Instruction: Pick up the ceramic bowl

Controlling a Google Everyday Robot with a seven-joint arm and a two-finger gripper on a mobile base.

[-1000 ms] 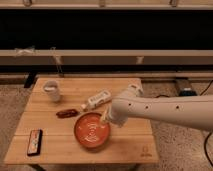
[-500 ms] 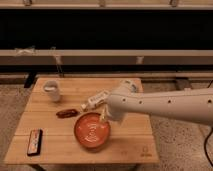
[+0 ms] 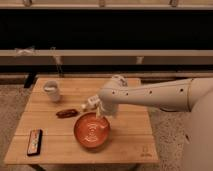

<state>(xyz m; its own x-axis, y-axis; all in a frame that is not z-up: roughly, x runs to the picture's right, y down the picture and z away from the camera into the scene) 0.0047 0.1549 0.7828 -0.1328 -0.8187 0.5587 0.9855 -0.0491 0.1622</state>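
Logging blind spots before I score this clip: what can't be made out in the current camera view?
- Gripper, at the far rim of the bowl: the arm covers it from above, so contact with the rim cannot be told.
- White object beside the gripper: partly hidden by the arm; its kind is unclear.
- Dark flat item at front left: too small to identify.
- The arm's base: cut off by the right edge.

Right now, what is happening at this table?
A robot arm reaches in from the right, and its pincer is down at the far rim of the bowl. The bowl appears to rest on the table, not yet lifted. A cup stands at the far left, apart from the arm.
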